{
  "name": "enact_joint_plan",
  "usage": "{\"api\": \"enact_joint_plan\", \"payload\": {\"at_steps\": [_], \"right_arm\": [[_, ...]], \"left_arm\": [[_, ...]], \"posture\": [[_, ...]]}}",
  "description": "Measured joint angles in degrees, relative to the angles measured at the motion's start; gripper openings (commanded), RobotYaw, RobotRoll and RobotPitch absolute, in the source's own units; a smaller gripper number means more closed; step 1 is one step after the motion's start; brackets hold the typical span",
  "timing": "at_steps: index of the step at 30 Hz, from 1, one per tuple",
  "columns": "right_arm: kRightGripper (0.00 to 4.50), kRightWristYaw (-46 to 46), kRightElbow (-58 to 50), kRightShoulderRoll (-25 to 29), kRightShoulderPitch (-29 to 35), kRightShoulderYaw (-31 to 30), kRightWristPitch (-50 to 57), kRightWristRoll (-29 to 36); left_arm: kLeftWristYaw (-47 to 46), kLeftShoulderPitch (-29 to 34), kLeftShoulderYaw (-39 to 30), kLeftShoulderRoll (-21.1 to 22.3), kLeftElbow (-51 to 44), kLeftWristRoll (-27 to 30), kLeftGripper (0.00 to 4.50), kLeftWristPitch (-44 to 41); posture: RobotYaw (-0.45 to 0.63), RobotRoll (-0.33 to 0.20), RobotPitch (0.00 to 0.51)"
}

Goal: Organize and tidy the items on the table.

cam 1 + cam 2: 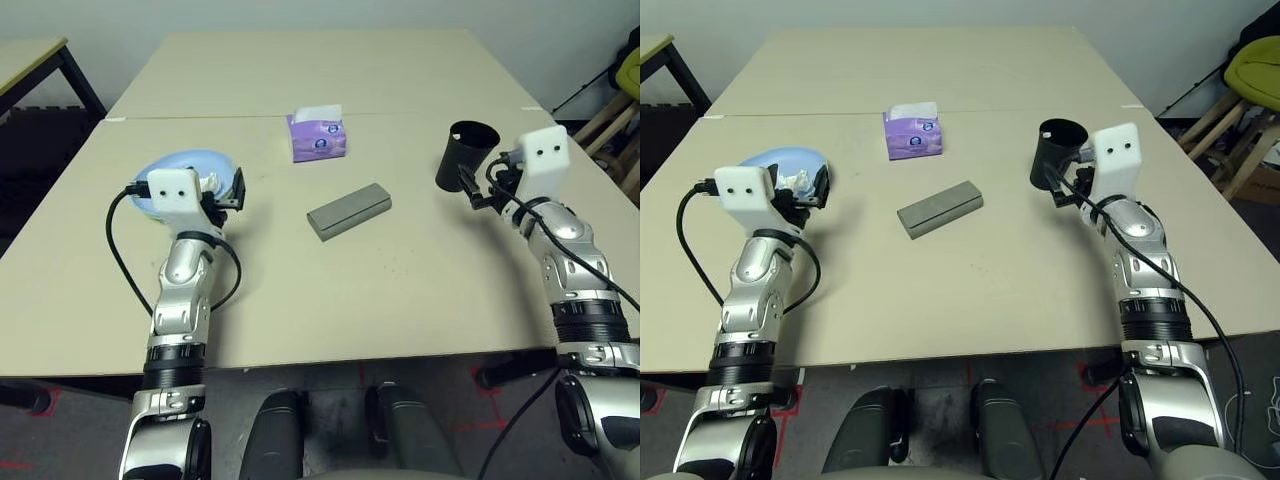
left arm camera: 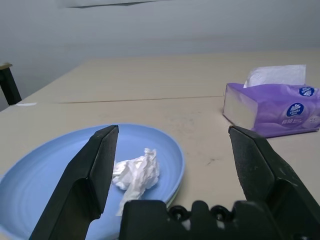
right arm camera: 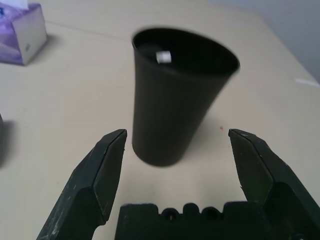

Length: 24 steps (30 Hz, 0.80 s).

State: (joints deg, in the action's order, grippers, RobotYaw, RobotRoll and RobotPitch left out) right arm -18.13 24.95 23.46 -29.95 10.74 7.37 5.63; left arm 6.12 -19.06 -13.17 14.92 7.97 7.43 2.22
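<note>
A light blue plate (image 2: 45, 180) lies at the left of the table (image 1: 400, 290) with a crumpled white paper wad (image 2: 136, 172) on it. My left gripper (image 2: 173, 130) is open just over the plate's near rim, its fingers either side of the wad and apart from it. In the middle of the table lies a grey glasses case (image 1: 348, 211). On the right a black cup (image 3: 175, 95) stands upright with a small white tip (image 3: 163, 57) showing inside. My right gripper (image 3: 177, 132) is open right in front of the cup, not touching it.
A purple tissue box (image 1: 318, 135) sits behind the case, near the table's seam (image 1: 420, 113). A black-framed table (image 1: 30, 55) stands at the far left. Wooden furniture with a yellow-green cushion (image 1: 1255, 70) is off the right edge.
</note>
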Motion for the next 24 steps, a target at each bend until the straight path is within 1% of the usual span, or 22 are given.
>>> {"api": "enact_joint_plan", "payload": {"at_steps": [6,11,22,23,24], "right_arm": [[4.47,1.64,6.86,0.02,1.02,3.35,-7.02,1.47],[4.47,1.76,10.26,0.19,1.12,5.08,-10.68,2.88],[4.47,0.70,20.33,3.18,-0.31,8.11,-17.44,5.07],[4.47,0.70,20.92,3.39,-0.45,8.16,-18.04,5.11],[4.47,0.74,21.78,3.49,-0.76,8.20,-18.90,5.16]], "left_arm": [[2.29,2.98,-1.48,-0.13,-0.14,2.30,4.50,2.63],[4.31,4.92,-2.03,0.81,-0.09,3.24,4.50,4.33],[6.19,8.76,-5.09,2.28,-0.10,6.22,4.50,3.43],[6.24,9.06,-5.27,2.30,-0.10,6.28,4.50,3.30],[6.28,9.31,-5.45,2.31,-0.11,6.44,4.50,3.04]], "posture": [[0.01,0.000,0.057],[0.01,0.000,0.058],[0.01,0.000,0.055],[0.02,0.000,0.043],[0.02,0.000,0.043]]}}
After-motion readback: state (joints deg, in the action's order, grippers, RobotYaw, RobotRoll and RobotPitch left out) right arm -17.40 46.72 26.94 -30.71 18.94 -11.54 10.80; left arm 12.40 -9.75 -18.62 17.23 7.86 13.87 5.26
